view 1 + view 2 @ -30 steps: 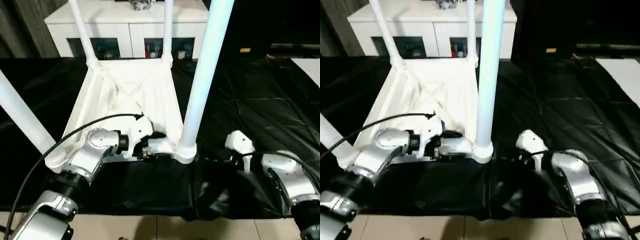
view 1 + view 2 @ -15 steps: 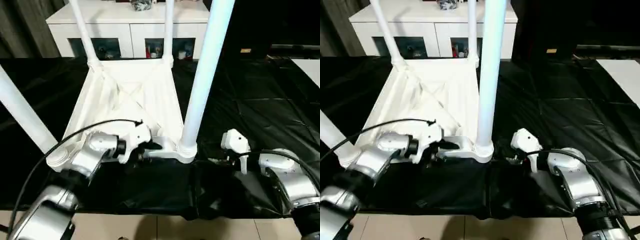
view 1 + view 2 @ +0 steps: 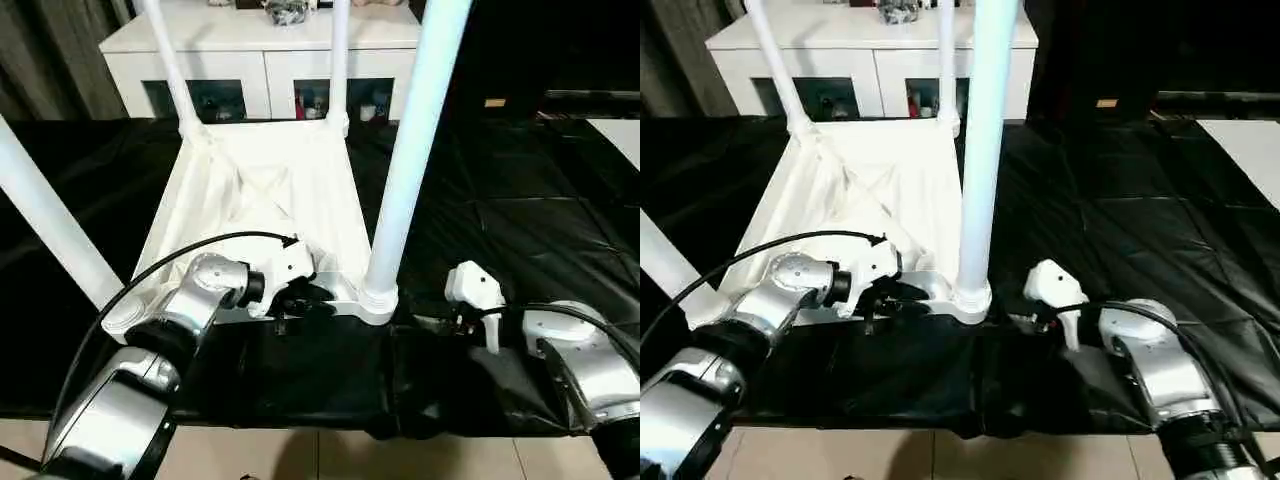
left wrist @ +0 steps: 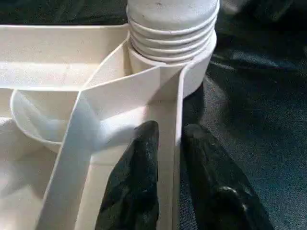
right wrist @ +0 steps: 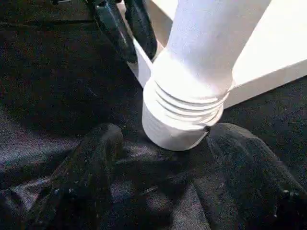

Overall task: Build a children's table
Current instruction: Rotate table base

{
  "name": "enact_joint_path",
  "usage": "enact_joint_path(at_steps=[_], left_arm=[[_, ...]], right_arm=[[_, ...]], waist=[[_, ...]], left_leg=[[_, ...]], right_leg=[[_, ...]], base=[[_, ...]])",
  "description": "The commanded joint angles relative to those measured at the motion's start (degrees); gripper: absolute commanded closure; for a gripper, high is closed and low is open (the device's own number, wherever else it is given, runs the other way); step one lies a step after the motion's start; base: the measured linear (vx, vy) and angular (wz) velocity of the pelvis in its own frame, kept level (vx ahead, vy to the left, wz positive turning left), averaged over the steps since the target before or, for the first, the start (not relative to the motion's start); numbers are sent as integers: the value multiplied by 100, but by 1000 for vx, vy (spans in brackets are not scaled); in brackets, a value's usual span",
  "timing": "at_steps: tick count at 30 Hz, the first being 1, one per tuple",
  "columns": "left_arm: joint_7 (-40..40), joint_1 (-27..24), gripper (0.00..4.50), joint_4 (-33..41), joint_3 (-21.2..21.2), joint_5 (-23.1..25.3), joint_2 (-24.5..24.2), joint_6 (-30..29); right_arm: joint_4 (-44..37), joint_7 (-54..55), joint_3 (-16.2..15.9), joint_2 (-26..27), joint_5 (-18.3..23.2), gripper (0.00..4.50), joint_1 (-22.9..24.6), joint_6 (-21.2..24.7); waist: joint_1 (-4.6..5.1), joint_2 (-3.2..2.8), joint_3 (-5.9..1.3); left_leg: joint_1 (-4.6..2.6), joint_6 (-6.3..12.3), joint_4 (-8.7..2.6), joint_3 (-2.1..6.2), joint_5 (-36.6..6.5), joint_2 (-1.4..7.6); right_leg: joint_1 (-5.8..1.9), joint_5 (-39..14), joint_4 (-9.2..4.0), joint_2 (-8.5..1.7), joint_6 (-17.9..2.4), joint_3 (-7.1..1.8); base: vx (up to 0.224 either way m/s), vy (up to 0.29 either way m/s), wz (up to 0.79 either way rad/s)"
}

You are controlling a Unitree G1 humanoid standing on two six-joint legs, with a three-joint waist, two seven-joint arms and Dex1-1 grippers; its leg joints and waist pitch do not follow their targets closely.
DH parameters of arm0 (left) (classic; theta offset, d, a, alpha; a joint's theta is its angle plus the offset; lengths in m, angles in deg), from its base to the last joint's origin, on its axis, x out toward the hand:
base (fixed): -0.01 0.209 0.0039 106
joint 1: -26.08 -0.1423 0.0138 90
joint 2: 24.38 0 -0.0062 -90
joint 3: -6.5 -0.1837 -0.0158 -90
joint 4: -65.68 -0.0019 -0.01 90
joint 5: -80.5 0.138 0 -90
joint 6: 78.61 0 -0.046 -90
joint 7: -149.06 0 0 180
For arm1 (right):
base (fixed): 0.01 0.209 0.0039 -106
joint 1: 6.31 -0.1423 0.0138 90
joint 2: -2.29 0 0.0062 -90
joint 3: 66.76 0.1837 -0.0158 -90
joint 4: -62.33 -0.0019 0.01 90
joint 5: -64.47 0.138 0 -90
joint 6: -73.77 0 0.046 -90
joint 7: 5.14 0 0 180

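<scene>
left fingers (image 4: 165, 191): clamped astride children's table (image 3: 260, 200) rim wall | right fingers (image 5: 163, 172): spread, released, flanking corner socket (image 5: 184, 120)

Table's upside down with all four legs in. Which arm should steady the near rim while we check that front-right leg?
Left. The left gripper already straddles the table top's near rim, one finger on each side, beside the corner socket. The right gripper sits open on the black sheet, fingers either side of that socket, gripping nothing.

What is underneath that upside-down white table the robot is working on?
The children's table lies upside down on a black sheet spread around it. What lies beneath the tabletop itself is covered. The left pincer straddles the table's near rim, one finger inside and one outside.
</scene>
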State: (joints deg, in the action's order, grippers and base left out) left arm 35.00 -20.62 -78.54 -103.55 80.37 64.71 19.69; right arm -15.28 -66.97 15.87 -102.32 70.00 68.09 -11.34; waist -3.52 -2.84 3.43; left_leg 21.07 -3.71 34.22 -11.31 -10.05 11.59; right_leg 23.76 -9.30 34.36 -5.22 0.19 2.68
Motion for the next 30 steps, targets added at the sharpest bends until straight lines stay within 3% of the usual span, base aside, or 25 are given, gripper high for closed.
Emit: enact_joint_path(at_steps=[1, 4, 5, 8, 16, 17, 22, 23, 24, 25, 27, 28, 30], left_arm=[[12, 82, 380, -242, -65, 165, 39, 86], [76, 140, 413, -417, -188, 313, 49, 155], [118, 162, 420, -513, -231, 384, 62, 192], [120, 189, 445, -621, -252, 452, 86, 235], [373, -81, 445, -459, -282, 520, -56, 164], [400, -139, 445, -375, -260, 497, -78, 126], [323, -703, 445, 722, -80, 261, -258, -364], [182, -940, 445, 1276, -30, 256, -360, -661], [145, -1000, 445, 1425, -17, 259, -386, -762], [93, -1159, 445, 1801, 19, 226, -433, -932], [-36, -1377, 445, 2360, 93, 170, -466, -1256], [-89, -1509, 445, 2720, 124, 130, -475, -1469], [-135, -1668, 445, 3148, 120, 162, -521, -1735]], right_arm=[[-182, -35, 27, -88, 90, 114, 20, 56], [-203, -38, 33, -107, 85, 114, 20, 78], [-207, -36, 32, -118, 88, 114, 13, 84], [-175, -16, 41, -126, 93, 114, -27, 77], [-197, 128, 116, -82, 175, 114, -37, 103], [-213, 135, 128, -78, 198, 114, -24, 118], [-362, 129, 149, -110, 263, 114, 100, 167], [-433, 100, 145, -116, 304, 114, 153, 192], [-451, 91, 143, -118, 316, 114, 166, 197], [-495, 77, 141, -123, 344, 114, 197, 215], [-552, 40, 124, -129, 388, 114, 243, 231], [-584, 6, 102, -134, 418, 114, 271, 240], [-614, -20, 43, -142, 432, 114, 301, 228]], waist=[[-13, 52, -360], [-16, 53, -367], [-6, 57, -359], [-9, 60, -367], [1, 55, -387], [-4, 20, -387], [23, 8, -413], [29, -2, -415], [30, -8, -429], [37, 22, -426], [55, -23, -435], [55, -5, -460], [60, -21, -467]], left_leg=[[-81, 204, -454, 91, -2167, 90], [-106, 201, -451, 93, -2202, 98], [-76, 203, -464, 103, -2186, 98], [-83, 223, -461, 99, -2161, 97], [-59, 275, -466, 97, -2021, 118], [-53, 275, -471, 103, -2006, 121], [-38, 352, -457, 82, -1811, 122], [-25, 379, -459, 85, -1714, 131], [-30, 374, -465, 89, -1664, 153], [-15, 408, -462, 84, -1603, 147], [-10, 467, -449, 74, -1438, 137], [-4, 475, -437, 83, -1352, 152], [5, 560, -419, 75, -1180, 141]], right_leg=[[-259, -2394, -559, -224, -1072, -134], [-243, -2505, -572, -230, -1035, -138], [-263, -2516, -566, -232, -1032, -132], [-259, -2531, -573, -236, -1028, -129], [-290, -2143, -531, -255, -1196, -141], [-297, -2091, -516, -255, -1216, -141], [-315, -1988, -502, -256, -1227, -139], [-318, -1913, -492, -254, -1225, -143], [-330, -1811, -472, -265, -1249, -149], [-329, -1748, -474, -256, -1251, -149], [-313, -1553, -462, -226, -1316, -133], [-342, -1341, -417, -245, -1374, -138], [-325, -1030, -396, -221, -1437, -134]], base=[[0, 0, 0], [0, 0, 0], [0, 0, 0], [0, 0, 0], [0, 0, 0], [0, 0, 0], [0, 0, 0], [0, 0, 0], [0, 0, 0], [0, 0, 0], [0, 0, 0], [0, 0, 0], [0, 0, 0]])
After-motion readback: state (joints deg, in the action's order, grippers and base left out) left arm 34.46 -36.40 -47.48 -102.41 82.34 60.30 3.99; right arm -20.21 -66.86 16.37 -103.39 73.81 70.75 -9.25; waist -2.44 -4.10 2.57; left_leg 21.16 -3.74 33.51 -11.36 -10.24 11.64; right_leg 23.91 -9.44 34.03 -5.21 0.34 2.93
